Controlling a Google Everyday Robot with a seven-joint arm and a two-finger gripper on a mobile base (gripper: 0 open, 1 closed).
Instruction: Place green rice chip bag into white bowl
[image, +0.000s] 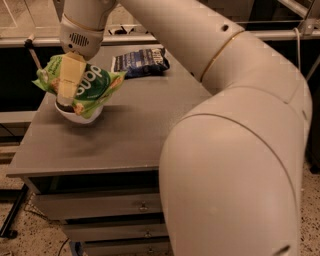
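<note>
1. Judging the step in hand as the release: the green rice chip bag (92, 82) sits on top of the white bowl (82, 116) in the upper left of the frame, and the gripper (65, 97) is down on it from above.
2. Gripper state: one cream finger (69, 77) lies flat against the bag's front face. The other finger is hidden behind the bag. The bag is not pinched between them.
3. To do it well, in my judgement:
   - Check that the bag's lower edge is seated inside the rim, not just perched on it.
   - Keep the jaws wide open, so the crinkly film does not cling to a pad and lift with it.
   - Withdraw straight up. A sideways pull could tip the light bowl or drag the bag off.
4. Risk: the bag is wider than the bowl and overhangs both sides, so it could slump toward the frame's left now that it is let go.
5. Bag appearance: bright green crumpled film with large white letters, standing tilted, its corners flaring out left and right.
6. Bowl: plain glossy white, with only its lower curve showing under the bag.
7. Surroundings: both rest on a grey table (150, 130). A dark blue snack bag (140, 62) lies well apart at the top centre.
</note>
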